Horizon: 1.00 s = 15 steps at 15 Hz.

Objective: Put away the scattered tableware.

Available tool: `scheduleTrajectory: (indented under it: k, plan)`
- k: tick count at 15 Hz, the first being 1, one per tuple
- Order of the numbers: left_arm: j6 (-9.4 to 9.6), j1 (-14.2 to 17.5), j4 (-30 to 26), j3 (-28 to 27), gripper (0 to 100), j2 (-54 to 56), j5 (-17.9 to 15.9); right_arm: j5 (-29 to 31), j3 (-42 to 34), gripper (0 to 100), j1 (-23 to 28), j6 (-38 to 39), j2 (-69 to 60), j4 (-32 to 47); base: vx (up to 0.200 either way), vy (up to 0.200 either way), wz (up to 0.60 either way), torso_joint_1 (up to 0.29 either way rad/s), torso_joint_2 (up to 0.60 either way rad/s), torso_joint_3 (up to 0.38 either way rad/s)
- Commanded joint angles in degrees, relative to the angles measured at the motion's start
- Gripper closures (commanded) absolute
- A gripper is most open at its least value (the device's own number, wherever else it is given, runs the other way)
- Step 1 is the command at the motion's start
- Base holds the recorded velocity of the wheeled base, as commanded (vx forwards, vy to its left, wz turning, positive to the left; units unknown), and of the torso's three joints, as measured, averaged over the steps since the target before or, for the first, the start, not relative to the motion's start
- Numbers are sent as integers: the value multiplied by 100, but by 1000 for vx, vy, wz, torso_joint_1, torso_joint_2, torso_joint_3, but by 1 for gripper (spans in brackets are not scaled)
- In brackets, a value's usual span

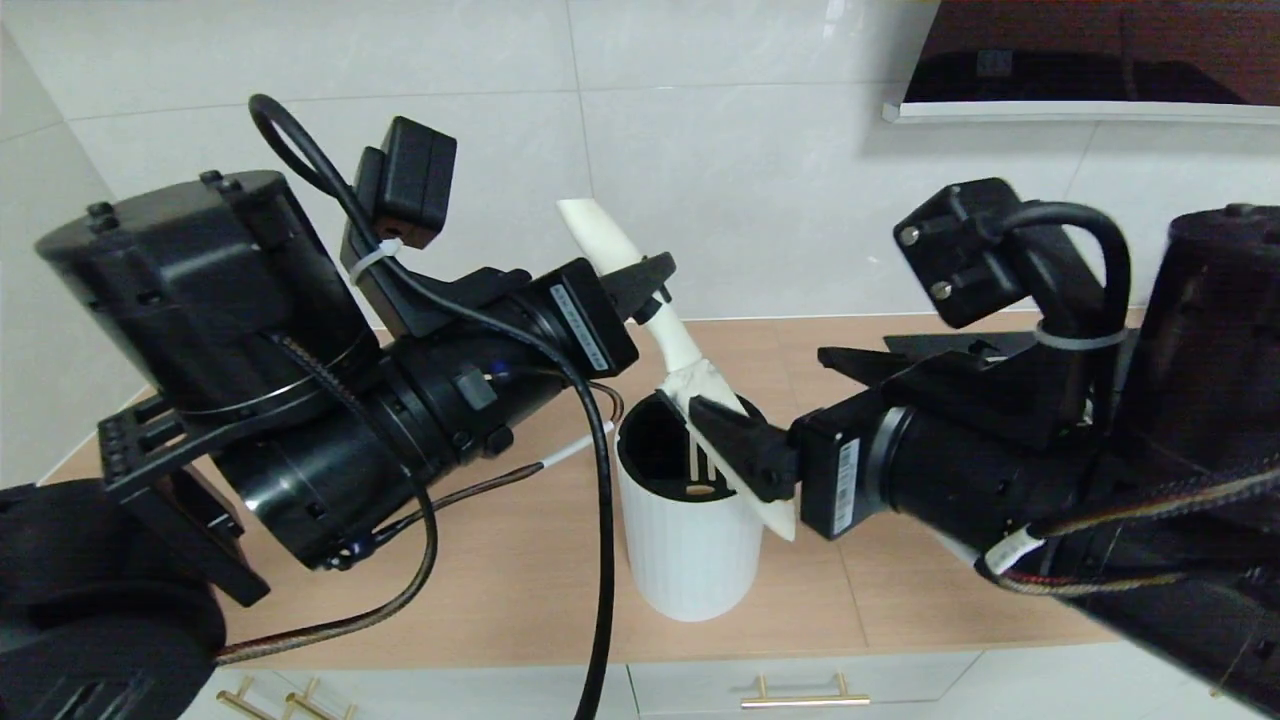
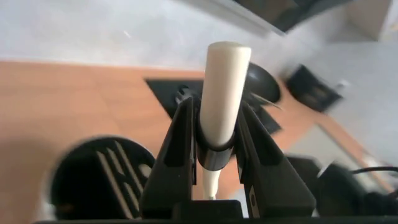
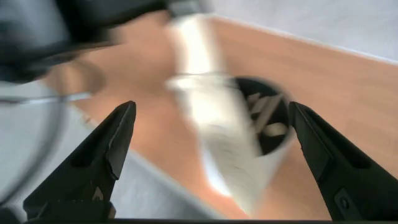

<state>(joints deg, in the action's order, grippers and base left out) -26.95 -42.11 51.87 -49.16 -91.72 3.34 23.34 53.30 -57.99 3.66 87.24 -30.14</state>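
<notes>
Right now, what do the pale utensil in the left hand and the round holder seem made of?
The utensil looks like matte cream plastic, possibly ceramic: smooth, no metallic glint. The holder looks like white plastic, matte, with fine vertical ribs; its slotted insert is black.

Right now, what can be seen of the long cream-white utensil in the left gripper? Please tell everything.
The long cream-white utensil looks like smooth plastic or ceramic: a round-ended handle on top, widening to a flat pointed blade below. It is tilted, handle up. The left gripper has its jaws shut on the handle. The blade crosses the rim of the white ribbed cylindrical holder; whether the tip is inside it, I cannot tell. The right gripper stands open about the blade; contact is unclear.
</notes>
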Motion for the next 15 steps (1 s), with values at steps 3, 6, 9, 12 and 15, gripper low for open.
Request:
scheduleTrajectory:
  k: [3,6,9,12,15]
  plan:
    - [516,27,-318,-471,100,181,633,-190,-100,0,1009,-102,-796,34,0,0,0,0,0,0]
    - [1254,18,-2102,-1508,100,612,1371,-533,-91,0,1589,-111,-849,43,0,0,0,0,0,0]
    - [1526,9,-2849,-2185,100,673,1784,-568,-83,0,1923,-111,-805,43,0,0,0,0,0,0]
    - [1966,9,-3658,-2335,100,787,2250,-568,-74,0,1976,-111,-787,43,0,0,0,0,0,0]
    - [2063,9,-3631,-2765,100,392,1995,-568,-74,0,2037,-111,-778,43,0,0,0,0,0,0]
